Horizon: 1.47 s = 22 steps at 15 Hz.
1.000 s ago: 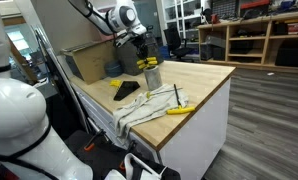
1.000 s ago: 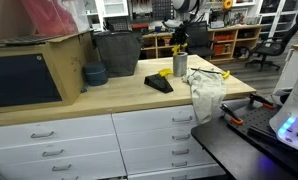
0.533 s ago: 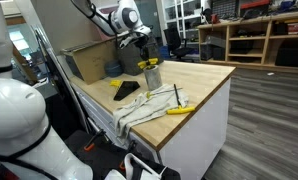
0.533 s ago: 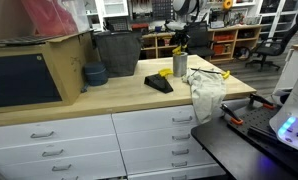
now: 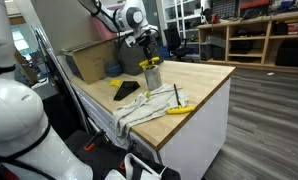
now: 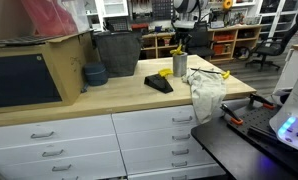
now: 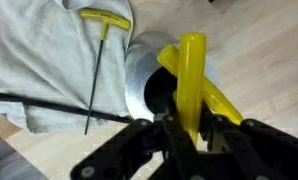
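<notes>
Item: yellow-handled tool (image 7: 192,65), clamped upright in your claw (image 7: 193,128) over the metal cup (image 7: 137,85) on the worktop (image 7: 264,70); hazard: sideways drift could snag the rim and topple the cup toward the cloth (image 7: 34,60).

Clutter on the worktop (image 6: 119,97)
Grey cloth (image 6: 204,92) hangs over the edge, with a yellow T-handle key (image 7: 101,58) lying on it. Black wedge (image 6: 159,83) near it. Blue bowl (image 6: 94,74), dark bin (image 6: 117,52) and cardboard box (image 6: 59,62) sit further along. Drawers (image 6: 149,132) below.

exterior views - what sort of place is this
Most likely a workshop or lab: a wood-topped workbench with drawers, open shelving packed with gear at the back, and yellow T-handle keys in a metal cup.
</notes>
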{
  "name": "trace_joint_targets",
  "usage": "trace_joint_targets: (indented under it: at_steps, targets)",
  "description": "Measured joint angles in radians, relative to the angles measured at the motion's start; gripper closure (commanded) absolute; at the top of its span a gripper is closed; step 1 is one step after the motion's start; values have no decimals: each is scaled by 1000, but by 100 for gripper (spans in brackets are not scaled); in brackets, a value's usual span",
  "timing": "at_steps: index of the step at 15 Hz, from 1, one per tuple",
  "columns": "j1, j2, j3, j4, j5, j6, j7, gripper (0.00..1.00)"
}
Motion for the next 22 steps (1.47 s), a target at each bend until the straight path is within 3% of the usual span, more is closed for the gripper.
trace_joint_targets:
  at_steps: [4, 11, 18, 22]
  targets:
    - [-13, 20, 2, 42, 57, -53, -184, 94]
    - [-8, 21, 4, 119, 54, -193, -330, 94]
    - [-7, 21, -10, 157, 44, -282, -321, 94]
    - [-6, 22, -35, 135, 43, -299, -238, 94]
